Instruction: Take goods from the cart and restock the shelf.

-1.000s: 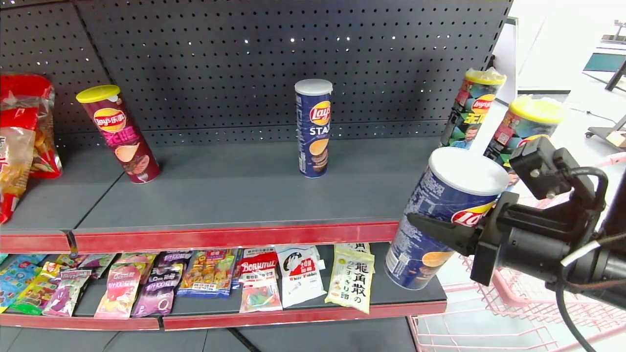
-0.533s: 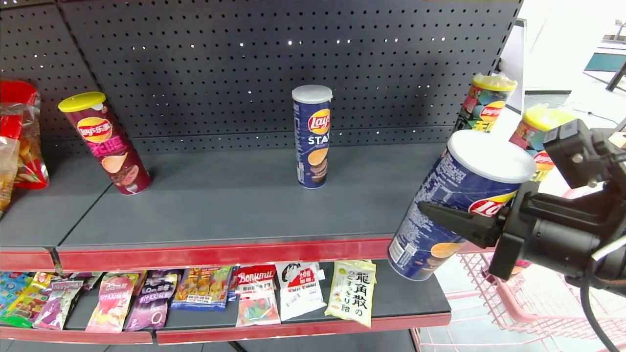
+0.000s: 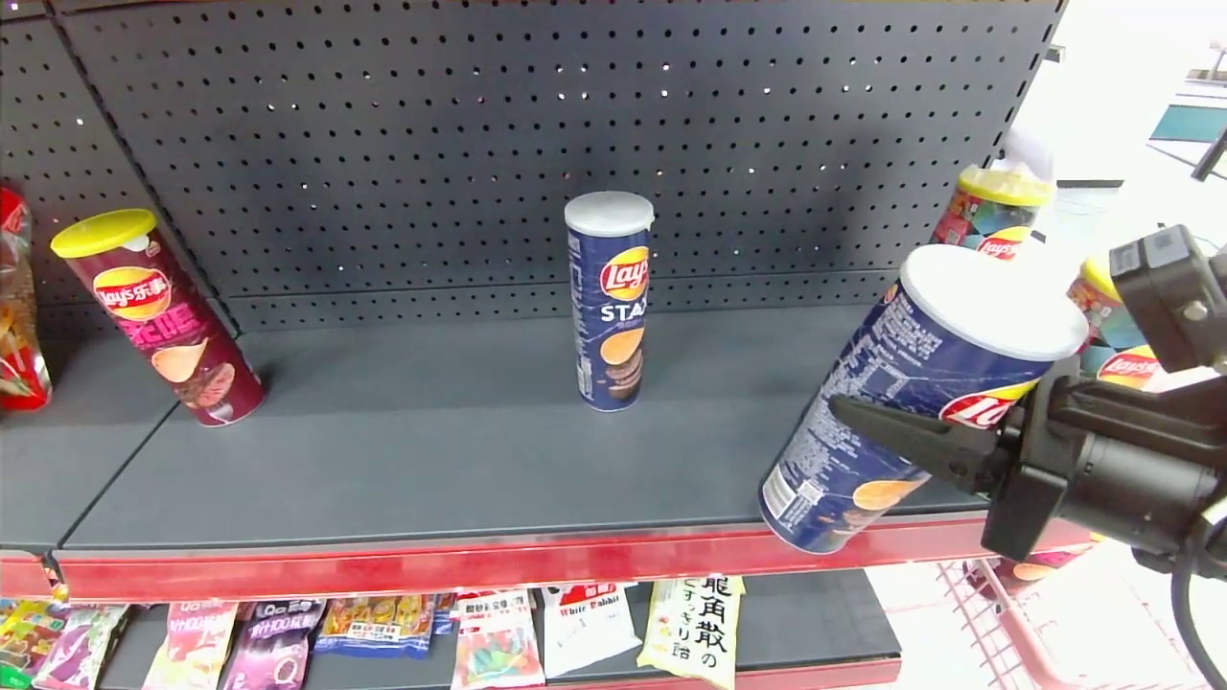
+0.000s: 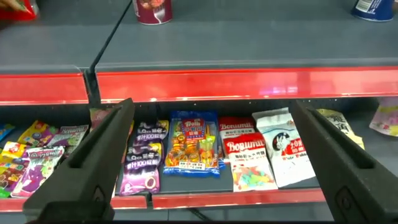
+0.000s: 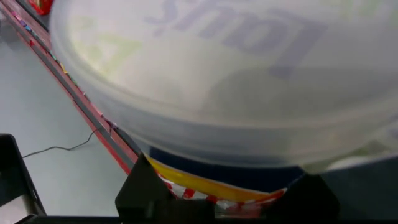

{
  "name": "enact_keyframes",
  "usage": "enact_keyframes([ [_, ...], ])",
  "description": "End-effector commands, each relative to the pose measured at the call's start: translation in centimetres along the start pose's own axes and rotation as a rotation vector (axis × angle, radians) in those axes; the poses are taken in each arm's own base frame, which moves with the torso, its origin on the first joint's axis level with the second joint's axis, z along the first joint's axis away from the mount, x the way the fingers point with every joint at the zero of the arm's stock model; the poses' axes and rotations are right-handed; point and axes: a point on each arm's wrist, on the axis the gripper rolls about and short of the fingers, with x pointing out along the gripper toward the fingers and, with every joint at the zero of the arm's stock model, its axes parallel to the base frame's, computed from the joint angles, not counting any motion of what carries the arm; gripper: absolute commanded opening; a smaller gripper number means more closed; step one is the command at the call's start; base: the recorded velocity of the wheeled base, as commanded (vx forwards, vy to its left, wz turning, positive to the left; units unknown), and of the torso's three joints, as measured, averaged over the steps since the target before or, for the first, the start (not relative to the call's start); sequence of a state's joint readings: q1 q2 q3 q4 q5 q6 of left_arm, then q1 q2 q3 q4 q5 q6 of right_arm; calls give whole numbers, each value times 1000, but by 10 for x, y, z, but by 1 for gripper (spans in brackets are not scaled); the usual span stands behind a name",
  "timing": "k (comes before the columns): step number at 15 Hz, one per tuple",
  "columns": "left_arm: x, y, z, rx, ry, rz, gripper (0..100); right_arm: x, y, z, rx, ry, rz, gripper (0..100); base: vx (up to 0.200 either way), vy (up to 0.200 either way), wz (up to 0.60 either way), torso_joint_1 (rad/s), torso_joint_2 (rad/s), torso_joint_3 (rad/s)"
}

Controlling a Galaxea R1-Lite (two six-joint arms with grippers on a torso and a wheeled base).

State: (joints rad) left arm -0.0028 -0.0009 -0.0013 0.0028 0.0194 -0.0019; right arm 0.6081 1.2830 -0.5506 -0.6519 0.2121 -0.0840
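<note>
Now right gripper (image 3: 935, 426) clamps tilted blue can (image 3: 887, 359).

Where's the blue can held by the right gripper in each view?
Head: blue can tilted at right, in the right gripper, overlapping the red shelf edge.
Left wrist: not in it; the blue base there is the standing can.
Right wrist: its white lid, close up.
Shared landmark: red shelf edge, head and left wrist.
</note>
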Motion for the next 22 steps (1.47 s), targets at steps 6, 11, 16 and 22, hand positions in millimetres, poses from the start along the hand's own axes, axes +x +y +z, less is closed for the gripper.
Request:
enact_keyframes([
  [6,3,0,1,3,39,-15,100,-5,0,6,-6,-28,-2,0,0,0,0,0,0,0],
  [11,17,-3,106,-7,-7,-152,100,-2,1,2,0,-13,26,0,0,0,0,0,0,0],
  [16,104,-13,134,51,238,-325,100,0,1,-6,3,19,34,0,0,0,0,0,0,0],
  [22,210,-52,155,76,246,-723,100,4,0,-5,7,22,33,0,0,0,0,0,0,0],
])
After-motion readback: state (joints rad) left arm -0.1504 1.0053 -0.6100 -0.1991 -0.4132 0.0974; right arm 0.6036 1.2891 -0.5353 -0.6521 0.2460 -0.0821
